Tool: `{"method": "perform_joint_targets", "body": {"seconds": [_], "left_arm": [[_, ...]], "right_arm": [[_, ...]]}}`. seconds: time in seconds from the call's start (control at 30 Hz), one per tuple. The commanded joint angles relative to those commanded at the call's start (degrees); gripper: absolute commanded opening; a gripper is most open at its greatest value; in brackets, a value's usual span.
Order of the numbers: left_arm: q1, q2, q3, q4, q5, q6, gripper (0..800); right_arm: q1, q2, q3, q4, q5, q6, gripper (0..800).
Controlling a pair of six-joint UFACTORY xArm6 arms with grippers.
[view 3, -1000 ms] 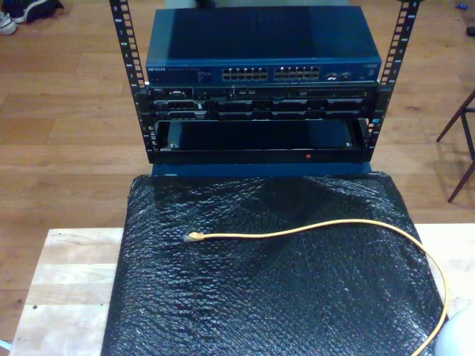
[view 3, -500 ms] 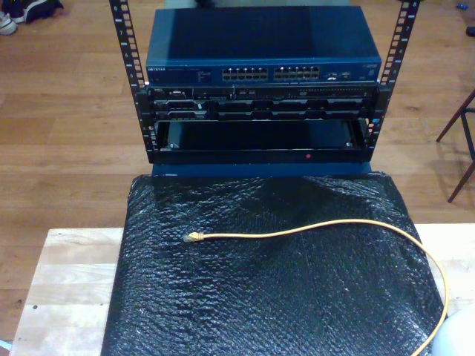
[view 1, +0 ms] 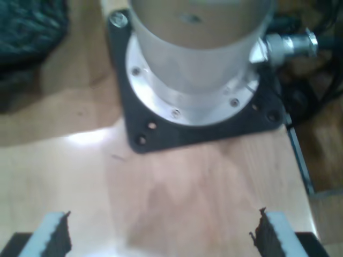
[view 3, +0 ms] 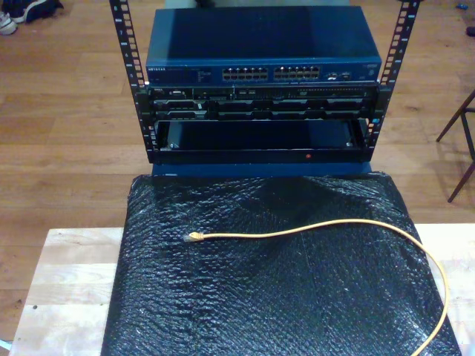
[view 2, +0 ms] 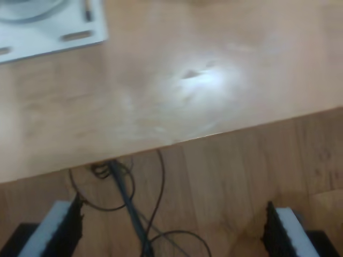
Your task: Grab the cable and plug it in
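Note:
The yellow-orange cable (view 3: 312,229) lies on a black bubble-wrap sheet (view 3: 274,304). Its small clear plug (view 3: 191,236) points to the exterior view's left, and the cord curves off toward that view's lower right. My first gripper (view 1: 161,233) is open over bare wood, facing a silver arm base (view 1: 198,48) on a black plate. My second gripper (view 2: 174,225) is also open, with nothing between its fingers, hovering over the table edge (view 2: 177,140) and the floor below it. Neither gripper is near the cable.
A blue network switch (view 3: 263,73) with rows of ports sits in a black rack (view 3: 260,133) behind the sheet. The wooden table (view 3: 70,274) shows beside the sheet. Dark cables (view 2: 128,203) lie on the floor. A chair leg (view 3: 460,148) stands at the exterior view's right.
A pale rounded shape at the exterior view's lower right corner has left the picture. The cable and plug have not moved.

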Motion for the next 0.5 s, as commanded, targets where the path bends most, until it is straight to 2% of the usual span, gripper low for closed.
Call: {"method": "perform_joint_targets", "body": {"seconds": [0.2, 0.5], "left_arm": [[-3.34, 0.09, -1.05, -2.37, 0.09, -4.84, 800], [-7.91, 0.18, -1.76, -4.92, 1.49, -10.20, 800]], "right_arm": [[3.87, 3.08, -4.22, 1.23, 4.84, 6.15, 794], [5.36, 8.44, -11.43, 8.97, 16.09, 11.78, 791]]}}
